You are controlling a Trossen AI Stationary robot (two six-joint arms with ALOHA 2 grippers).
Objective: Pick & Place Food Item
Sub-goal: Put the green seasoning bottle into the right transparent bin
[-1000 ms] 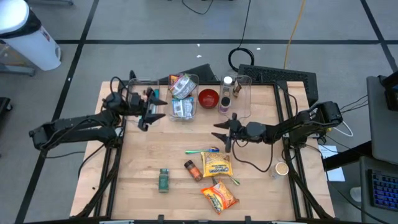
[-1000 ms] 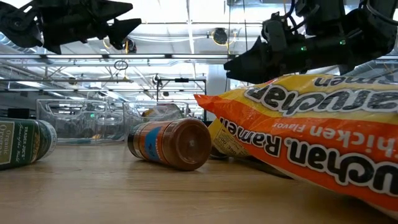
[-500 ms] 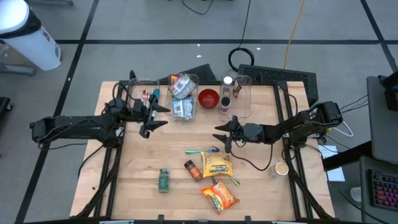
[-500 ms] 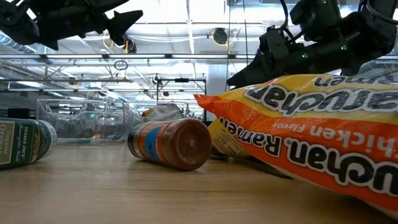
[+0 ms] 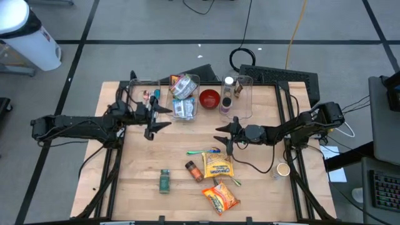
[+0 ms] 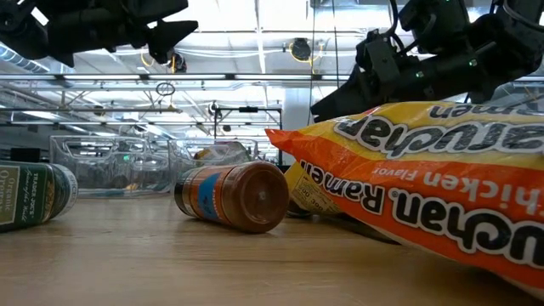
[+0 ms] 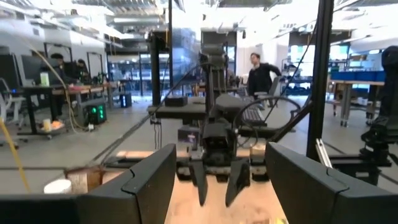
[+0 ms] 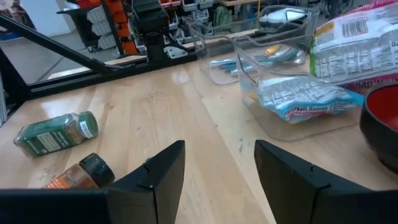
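A yellow ramen packet (image 5: 217,165) and an orange ramen packet (image 5: 220,197) lie flat on the near middle of the table. A brown spice jar (image 5: 194,170) and a green jar (image 5: 164,181) lie on their sides beside them. My left gripper (image 5: 159,117) is open and empty above the table's left middle, near the clear bins. My right gripper (image 5: 224,136) is open and empty, above the table just beyond the yellow packet. In the right wrist view its fingers (image 8: 161,177) frame bare wood, with the green jar (image 8: 56,130) and the brown jar (image 8: 78,174) off to one side.
A clear bin (image 5: 181,97) with packets, a red bowl (image 5: 209,99) and a second clear bin (image 5: 237,95) with bottles stand at the far edge. A green-handled item (image 5: 201,152) lies by the yellow packet. A small cup (image 5: 283,169) sits at the right edge. A person (image 7: 258,71) stands in the room behind.
My left gripper has moved a little toward the table's right and near side, still open. My right gripper has stayed open in nearly the same place. The food items have not moved.
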